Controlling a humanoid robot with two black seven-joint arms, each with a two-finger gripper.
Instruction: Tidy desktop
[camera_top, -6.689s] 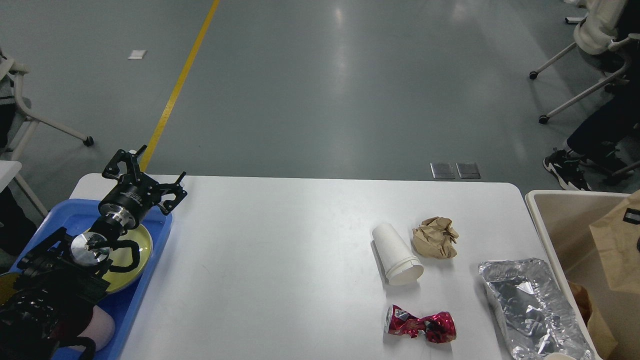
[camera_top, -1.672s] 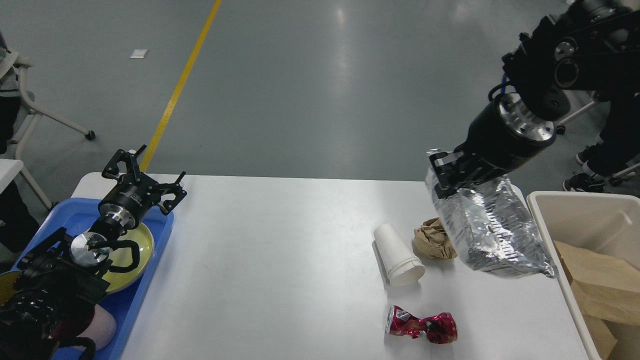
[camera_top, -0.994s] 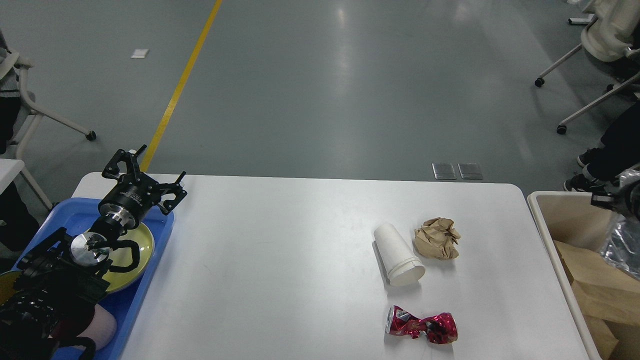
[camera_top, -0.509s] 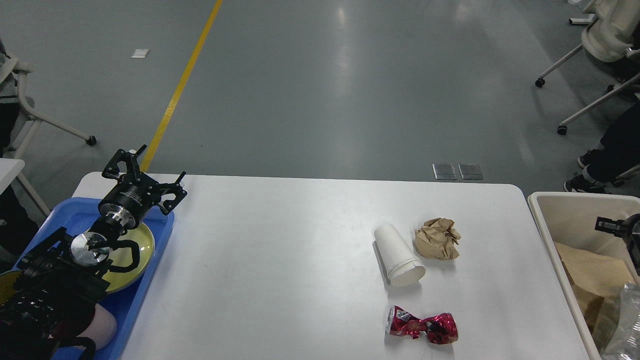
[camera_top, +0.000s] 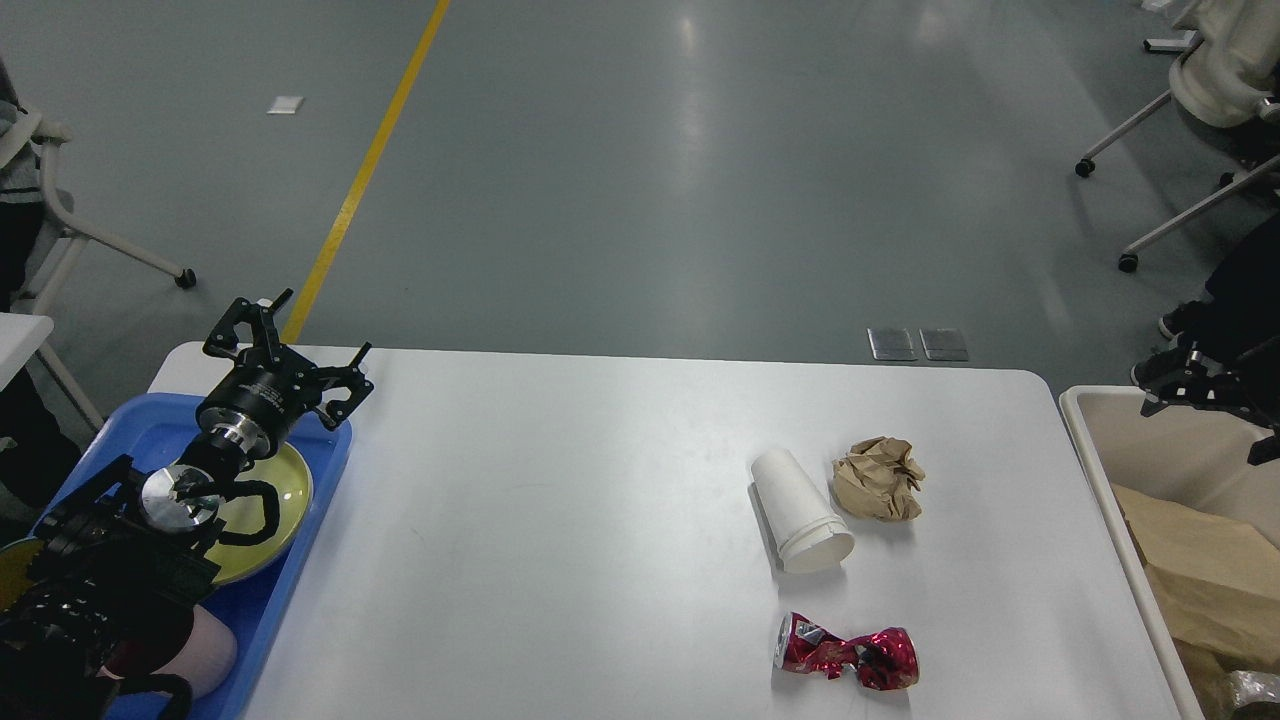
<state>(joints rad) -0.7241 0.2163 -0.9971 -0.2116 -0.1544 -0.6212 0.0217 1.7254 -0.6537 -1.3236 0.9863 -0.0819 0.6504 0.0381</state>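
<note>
Three bits of litter left on the desktop (camera_top: 560, 520), all nearer your right gripper (camera_top: 1200, 385) over the bin (camera_top: 1085, 470); its finger state I cannot tell. Brown paper lies closest, the cup's long axis toward you; left gripper (camera_top: 285, 355) is spread, empty, far off.

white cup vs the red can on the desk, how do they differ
The white cup has kept its smooth tapered shape; the red can is crushed and twisted in the middle. The white cup is plain matte white, the red can shiny metallic red. The white cup lies beside the crumpled brown paper, the red can apart, nearer the front edge. Both lie on their sides on the desktop.
</note>
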